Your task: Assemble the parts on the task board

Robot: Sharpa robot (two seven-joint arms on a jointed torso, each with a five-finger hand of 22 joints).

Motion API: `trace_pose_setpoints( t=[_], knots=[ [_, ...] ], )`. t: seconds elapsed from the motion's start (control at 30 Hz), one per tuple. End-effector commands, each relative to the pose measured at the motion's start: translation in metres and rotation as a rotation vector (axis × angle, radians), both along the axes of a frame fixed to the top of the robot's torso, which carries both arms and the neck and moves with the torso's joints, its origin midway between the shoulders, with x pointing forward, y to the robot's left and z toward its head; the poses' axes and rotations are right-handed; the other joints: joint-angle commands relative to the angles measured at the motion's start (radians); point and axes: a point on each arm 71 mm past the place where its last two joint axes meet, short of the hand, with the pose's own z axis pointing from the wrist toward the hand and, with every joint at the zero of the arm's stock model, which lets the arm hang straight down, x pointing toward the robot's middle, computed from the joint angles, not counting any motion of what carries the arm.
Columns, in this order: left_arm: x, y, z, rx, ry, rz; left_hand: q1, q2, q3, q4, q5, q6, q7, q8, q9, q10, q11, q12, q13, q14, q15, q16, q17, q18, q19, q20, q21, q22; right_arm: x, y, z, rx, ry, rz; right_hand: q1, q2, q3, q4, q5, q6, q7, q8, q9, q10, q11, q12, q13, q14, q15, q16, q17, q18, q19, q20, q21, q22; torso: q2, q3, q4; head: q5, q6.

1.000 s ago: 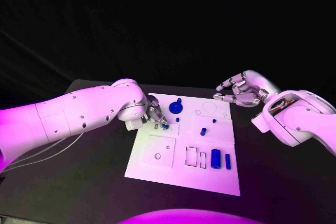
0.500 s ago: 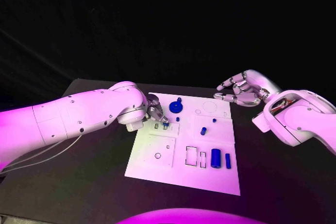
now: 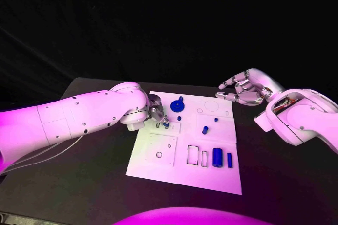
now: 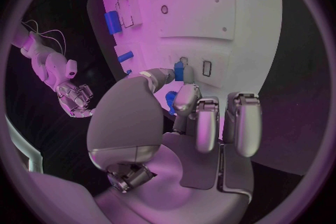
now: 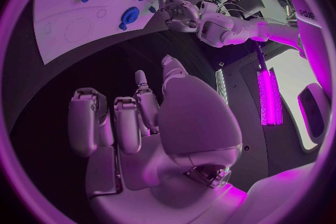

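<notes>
The white task board [image 3: 184, 171] lies in the middle of the black surface [image 3: 84, 186], and at its ten o'clock corner the left hand [image 3: 156, 115] pinches a small blue peg [image 4: 179, 71] between thumb and a finger, its tip down at a slot in the board. The right hand [image 3: 241, 92] hangs just off the board's one o'clock corner, fingers curled in on nothing. A blue gear [image 3: 177, 106] sits near twelve o'clock, and a blue cylinder [image 3: 218, 158] and blue bar [image 3: 229, 160] lie side by side toward four o'clock.
</notes>
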Motion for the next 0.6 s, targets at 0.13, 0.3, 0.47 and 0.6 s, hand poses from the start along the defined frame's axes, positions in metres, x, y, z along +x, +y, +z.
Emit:
trace_pose_setpoints(
  t=[0.13, 0.3, 0.47, 0.6],
  knots=[
    [-0.0009, -0.0028, -0.0019, 0.037, 0.01, -0.031, -0.001, -0.002, 0.197, -0.206, 0.01, 0.019, -0.01, 0.002, 0.001, 0.008, -0.002, -0.001, -0.003, 0.105, -0.008, 0.002, 0.263, -0.02, 0.074, -0.007, 0.005, 0.221, -0.0005, 0.0013, 0.0, -0.008, -0.005, 0.011, 0.0, 0.011, -0.007, -0.001, 0.004, -0.006, -0.001, 0.006, 0.001, -0.002, -0.006, -0.003, 0.022, 0.075, -0.004, -0.003, 0.151, 0.006, -0.004, -0.001, -0.006, 0.134, -0.001, -0.0002, -0.0004, 0.0, -0.002],
    [-0.0014, -0.0027, -0.0032, 0.043, 0.025, -0.035, -0.003, -0.003, 0.198, -0.207, 0.018, 0.02, -0.01, 0.002, 0.002, 0.009, -0.002, 0.0, -0.002, 0.105, -0.008, 0.002, 0.263, -0.02, 0.074, -0.007, 0.005, 0.221, -0.0005, 0.0012, 0.0, -0.008, -0.005, 0.01, 0.0, 0.011, -0.007, -0.001, 0.004, -0.006, -0.001, 0.006, 0.001, -0.002, -0.006, -0.003, 0.022, 0.075, -0.004, -0.003, 0.151, 0.006, -0.004, -0.001, -0.006, 0.134, -0.001, 0.0001, 0.0, 0.0, -0.003],
    [-0.0019, -0.0028, -0.004, 0.046, 0.036, -0.04, -0.005, -0.004, 0.198, -0.209, 0.024, 0.021, -0.01, 0.002, 0.003, 0.008, -0.002, -0.002, -0.003, 0.105, -0.009, 0.002, 0.263, -0.02, 0.075, -0.007, 0.005, 0.222, -0.0005, 0.0013, 0.0, -0.008, -0.005, 0.011, 0.0, 0.011, -0.007, -0.001, 0.004, -0.006, -0.001, 0.006, 0.001, -0.002, -0.006, -0.003, 0.022, 0.075, -0.004, -0.003, 0.151, 0.006, -0.004, -0.001, -0.006, 0.134, -0.001, 0.0, 0.0005, -0.001, -0.004],
    [-0.0019, -0.003, -0.0041, 0.05, 0.035, -0.042, -0.005, -0.004, 0.198, -0.209, 0.024, 0.021, -0.01, 0.002, 0.003, 0.008, -0.002, -0.002, -0.003, 0.105, -0.009, 0.002, 0.263, -0.02, 0.075, -0.007, 0.005, 0.222, -0.0005, 0.0015, 0.0, -0.009, -0.005, 0.01, 0.0, 0.011, -0.007, -0.001, 0.004, -0.006, -0.001, 0.006, 0.001, -0.002, -0.006, -0.003, 0.022, 0.075, -0.004, -0.003, 0.151, 0.006, -0.004, -0.001, -0.006, 0.134, 0.0, 0.0, -0.0001, -0.001, -0.003]
  ],
)
